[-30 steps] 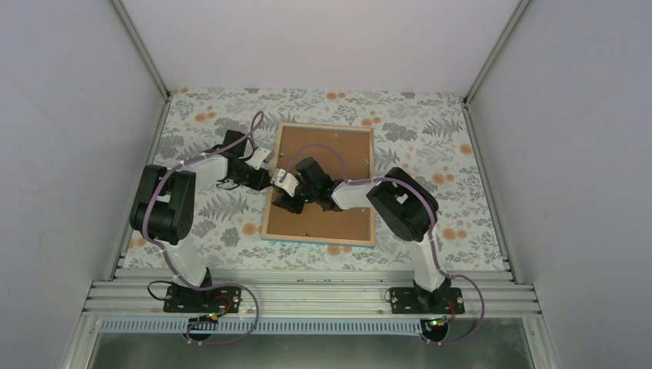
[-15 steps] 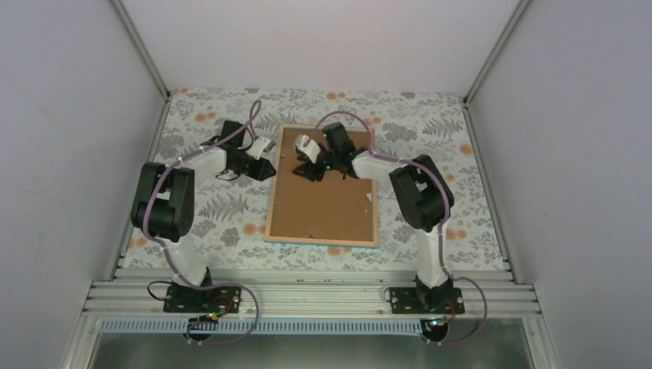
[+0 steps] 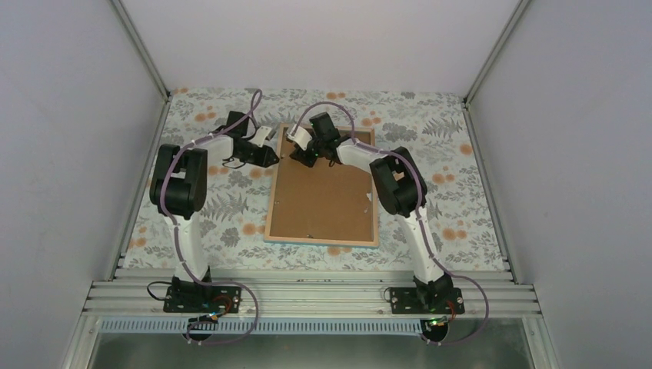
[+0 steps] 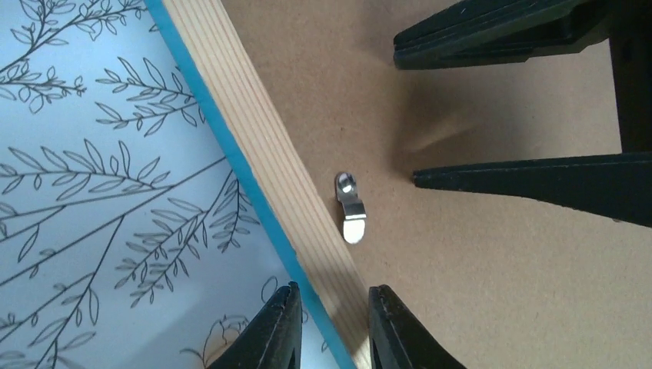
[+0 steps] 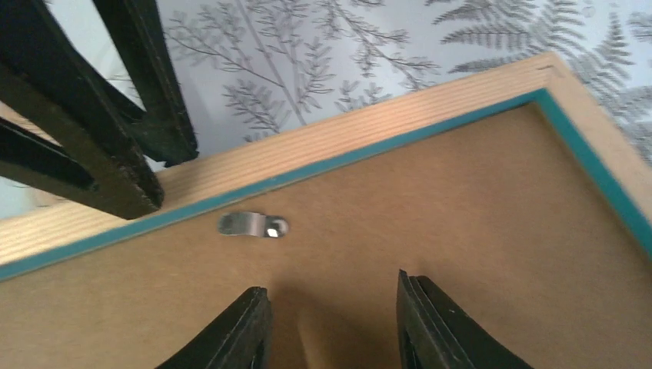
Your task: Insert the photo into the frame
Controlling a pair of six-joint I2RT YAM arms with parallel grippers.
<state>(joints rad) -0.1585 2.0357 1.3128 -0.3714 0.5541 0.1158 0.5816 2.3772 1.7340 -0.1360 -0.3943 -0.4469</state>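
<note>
Currently the frame lies back-up on the floral counter, with its brown backing board seated inside the wood rails.

Left hand: at the frame's left rail, toward its far corner. The fingers are set close together, one on each side of the rail, the outer one over the teal edge. Whether they pinch the rail cannot be told.

Right hand: over the board, just inside the same rail. The fingers are parted with nothing between them; contact with the board is not determinable.

A small metal clip sits on the board against that rail, between the two hands.
</note>
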